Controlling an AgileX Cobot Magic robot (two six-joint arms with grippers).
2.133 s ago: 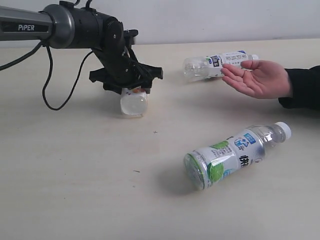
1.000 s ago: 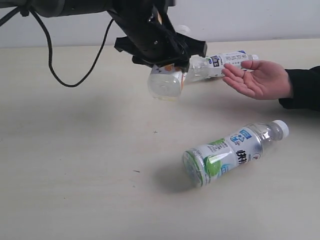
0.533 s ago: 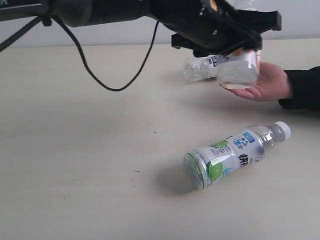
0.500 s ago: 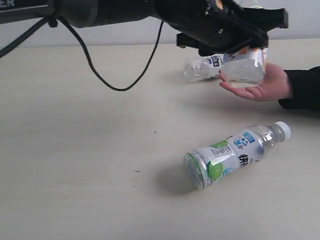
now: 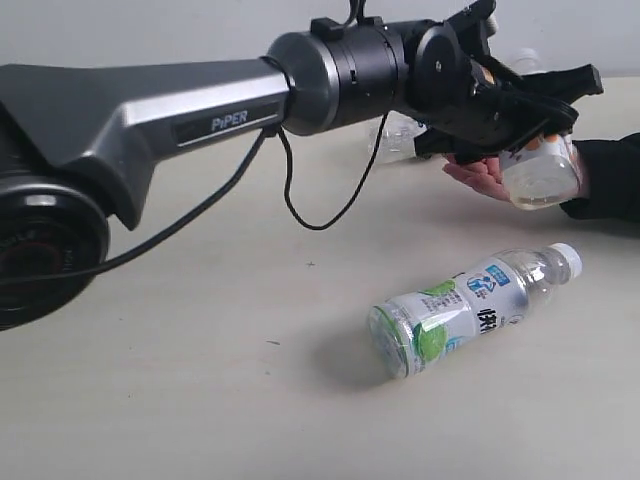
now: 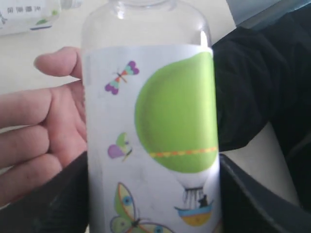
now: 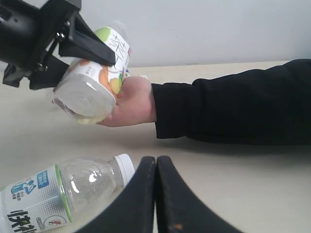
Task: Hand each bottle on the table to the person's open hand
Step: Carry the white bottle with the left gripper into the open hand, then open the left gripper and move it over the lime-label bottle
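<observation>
Left gripper (image 5: 520, 128) out over the person's hand (image 7: 132, 99), jaws clamped on the held bottle (image 6: 155, 121) across its labelled middle. Grips it tilted, clear base toward the exterior camera and a little lower than the neck. White label with a green balloon, butterflies and some orange. Hand palm up and wide open, fingers stretched flat and together, thumb out to the side, closed on nothing. Covers the palm in the left wrist view, with the fingers showing to one side of the bottle; impossible to tell whether plastic touches skin. Black sleeve (image 5: 610, 178) running from the wrist of that hand off the edge of the exterior view. Just behind the hand, on the far side from the exterior camera, a second bottle (image 5: 392, 135) lying on the table (image 5: 180, 380), mostly hidden by the gripper, its label too covered to read. Well in front of the hand, nearer the exterior camera, a third bottle (image 5: 470, 312) on its side, green-and-white label, white cap toward the sleeve side. Right gripper (image 7: 156, 162) in front of the hand, near the third bottle's cap, out of the exterior view, both fingers pressed together with nothing between them. Black cable (image 5: 300, 205) drooping from the left arm, well away from the hand.
</observation>
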